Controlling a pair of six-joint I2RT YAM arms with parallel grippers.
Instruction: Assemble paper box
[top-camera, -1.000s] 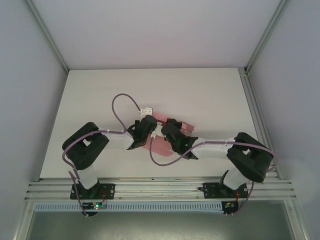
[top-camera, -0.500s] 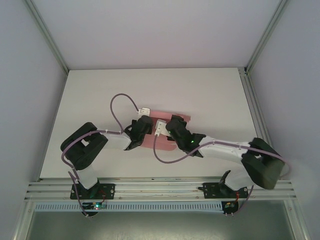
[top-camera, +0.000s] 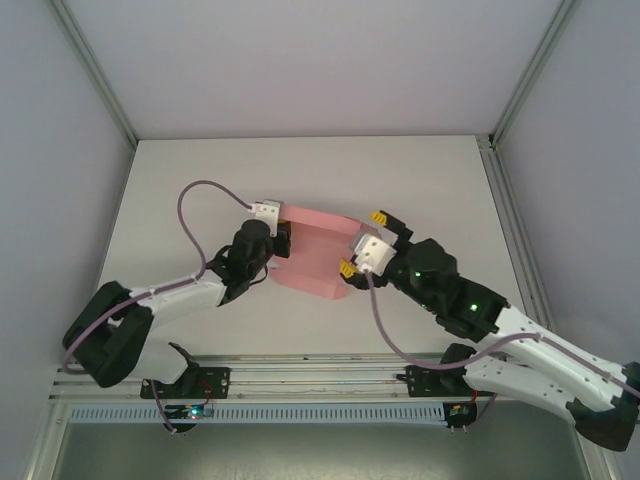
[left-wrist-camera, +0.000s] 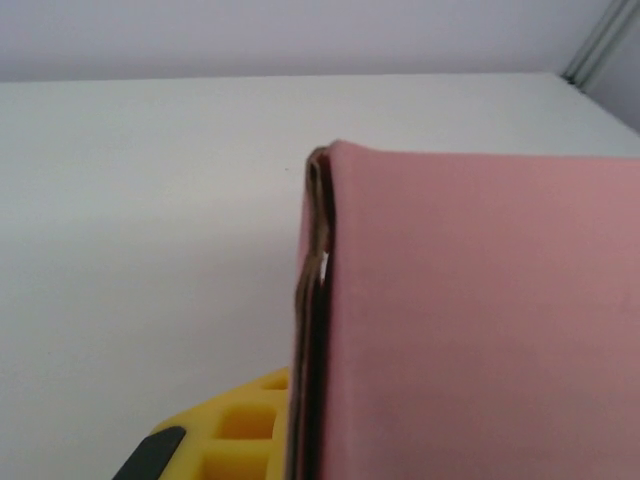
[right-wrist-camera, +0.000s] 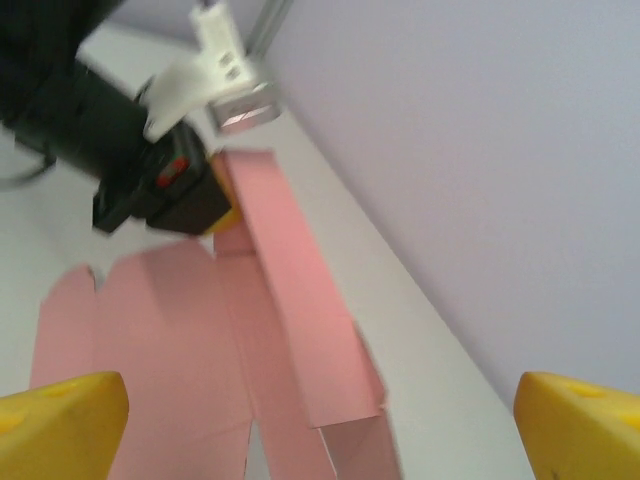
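Across the white table (top-camera: 400, 170), bare smooth surface with nothing to brace against, so risks a slide of the whole piece under any sideways push. Near the middle, between the two arms: the paper box (top-camera: 315, 255), pink, only part-folded, one long panel apparently lifted on edge, the other panels and flaps hanging from the left grip, raised off the table at the held end. At its left edge, the left end effector (top-camera: 283, 244), clamped shut on the card; from the left wrist view, pinches a doubled edge of two layers beside a yellow finger (left-wrist-camera: 235, 435). At its right edge, the right end effector (top-camera: 362, 241), jaws spread wide, yellow fingertips (right-wrist-camera: 60, 415) well apart and gripping nothing. Leaves the lifted panel propped by a single grip on one end: may well spring back flat along its crease, or swing around the pinch and lose its square. Could crumple or tear the thin card if the left arm pulls while the hanging panels drag on the table. Could also snag a loose flap with one open fingertip on the right arm's next approach, bending it the wrong way or knocking the panel over. Smallest, at the pinched edge itself, shows a slight gap between the two layers: might let them slip apart under load, undoing the fold.
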